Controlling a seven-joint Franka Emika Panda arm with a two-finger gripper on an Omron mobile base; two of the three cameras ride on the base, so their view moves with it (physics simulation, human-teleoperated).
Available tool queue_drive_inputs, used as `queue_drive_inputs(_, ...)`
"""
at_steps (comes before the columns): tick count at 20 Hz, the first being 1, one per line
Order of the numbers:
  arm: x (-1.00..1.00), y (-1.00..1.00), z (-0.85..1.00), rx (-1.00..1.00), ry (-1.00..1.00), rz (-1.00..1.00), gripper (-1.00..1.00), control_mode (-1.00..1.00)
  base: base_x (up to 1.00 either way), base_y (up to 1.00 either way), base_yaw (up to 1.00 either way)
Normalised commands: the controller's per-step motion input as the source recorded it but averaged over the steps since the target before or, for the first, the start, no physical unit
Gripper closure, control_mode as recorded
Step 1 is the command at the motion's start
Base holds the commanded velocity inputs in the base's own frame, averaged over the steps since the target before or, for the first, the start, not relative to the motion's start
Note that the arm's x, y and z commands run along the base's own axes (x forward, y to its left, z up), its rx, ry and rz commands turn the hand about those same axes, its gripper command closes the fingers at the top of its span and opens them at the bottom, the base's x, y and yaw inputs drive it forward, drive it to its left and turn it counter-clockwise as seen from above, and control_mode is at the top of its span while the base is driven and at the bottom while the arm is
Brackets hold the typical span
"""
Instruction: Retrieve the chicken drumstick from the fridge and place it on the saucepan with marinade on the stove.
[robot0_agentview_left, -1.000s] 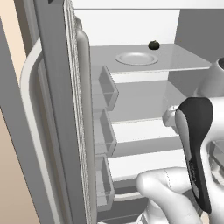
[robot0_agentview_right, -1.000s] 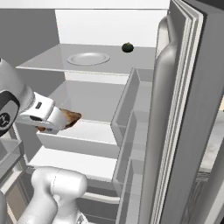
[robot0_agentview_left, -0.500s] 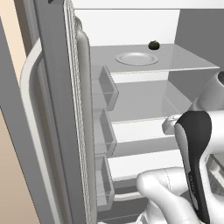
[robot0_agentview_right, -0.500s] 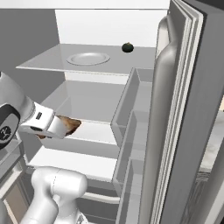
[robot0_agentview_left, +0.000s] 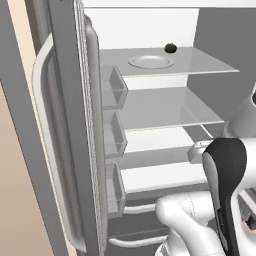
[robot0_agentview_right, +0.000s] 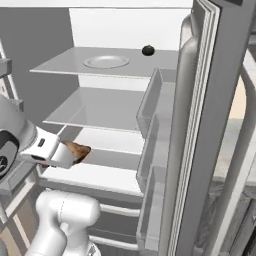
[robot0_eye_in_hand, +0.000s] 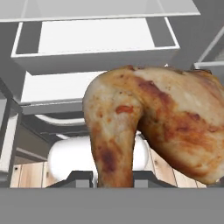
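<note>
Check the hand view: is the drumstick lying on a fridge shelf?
No. The drumstick is between the fingertips of the gripper, in front of the fridge shelves, not lying on one.

From the left base view you look forward and slightly down past the open left door into the fridge (robot0_agentview_left: 165, 107). The right base view faces the same shelves from the other side, past the right door. Both share the shelf interior. Your hand view sits very close behind the chicken drumstick (robot0_eye_in_hand: 153, 127), facing the lower shelves.
</note>
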Motion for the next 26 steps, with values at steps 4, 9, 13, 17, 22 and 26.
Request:
queue_drive_inputs(4, 0.0, 0.0, 0.0, 0.0, 0.0, 0.0, 1.0, 1.0, -0.77, 0.0, 0.0)
queue_drive_inputs(9, 0.0, 0.0, 0.0, 0.0, 0.0, 0.0, 1.0, 1.0, -0.64, 0.0, 0.0)
queue_drive_inputs(13, 0.0, 0.0, 0.0, 0.0, 0.0, 0.0, 1.0, 1.0, -0.6, 0.0, 0.0)
queue_drive_inputs(17, 0.0, 0.0, 0.0, 0.0, 0.0, 0.0, 1.0, 1.0, -0.69, 0.0, 0.0)
queue_drive_inputs(22, 0.0, 0.0, 0.0, 0.0, 0.0, 0.0, 1.0, 1.0, -0.77, -0.03, -0.02)
queue_drive_inputs(26, 0.0, 0.0, 0.0, 0.0, 0.0, 0.0, 1.0, 1.0, -0.73, -0.21, -0.08)
